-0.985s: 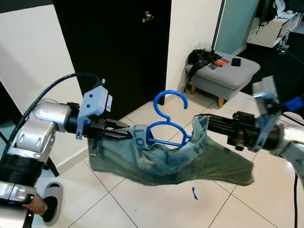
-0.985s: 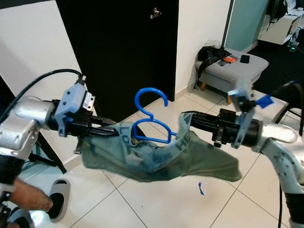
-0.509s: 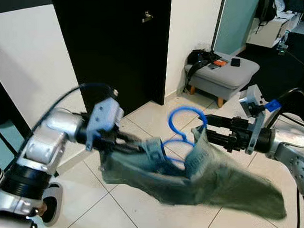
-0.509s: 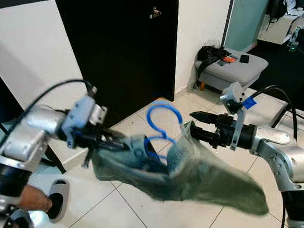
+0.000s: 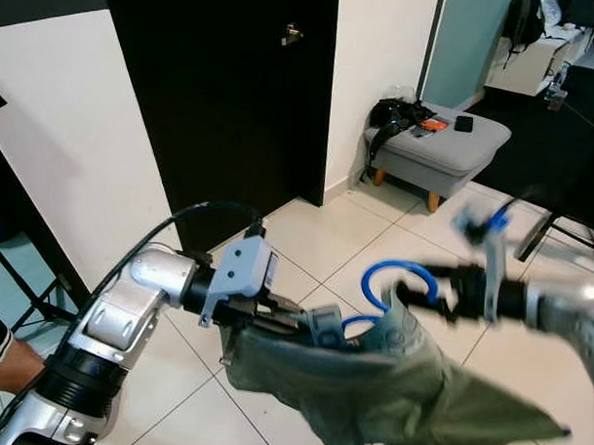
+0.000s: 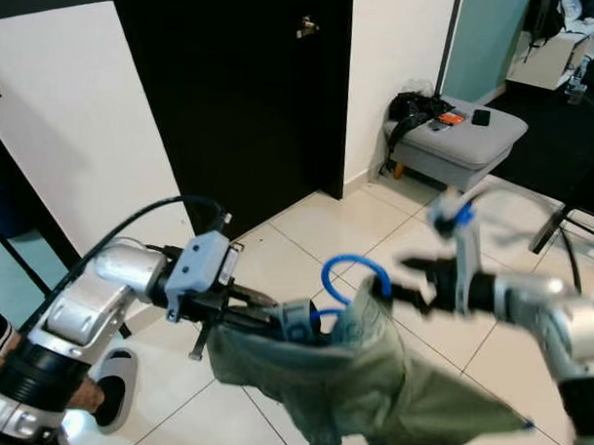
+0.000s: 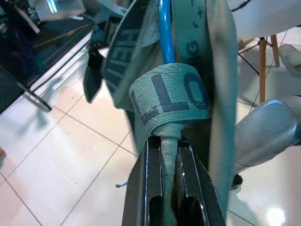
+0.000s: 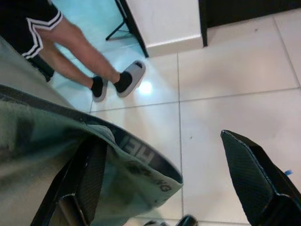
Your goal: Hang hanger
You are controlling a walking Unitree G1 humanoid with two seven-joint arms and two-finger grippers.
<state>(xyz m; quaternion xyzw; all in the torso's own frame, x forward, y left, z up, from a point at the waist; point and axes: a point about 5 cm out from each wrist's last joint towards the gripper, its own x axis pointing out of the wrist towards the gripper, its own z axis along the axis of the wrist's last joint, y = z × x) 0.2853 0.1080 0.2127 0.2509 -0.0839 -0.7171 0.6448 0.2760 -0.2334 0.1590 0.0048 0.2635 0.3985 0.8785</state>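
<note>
White floor tiles run up to a black door set in a white wall, with a grey padded stool off to the robot's right. In the left eye view the left gripper is clamped on the lettered waistband of a green garment, which keeps the blue hanger threaded through it held up in mid-air between the arms, hook uppermost and free. The blurred right gripper reaches in beside the hook. The right eye view shows the same spread: open floor under the drooping cloth, no rail or peg that I can make out, so the hook probably needs carrying elsewhere. In the left wrist view the two black fingers pinch a rolled band of cloth tightly, the blue wire rising just behind it. In the right wrist view the right gripper's fingers stand wide apart, one against the waistband's edge, nothing caught between them; a person's legs in slippers stand near, narrowing room on that side.
</note>
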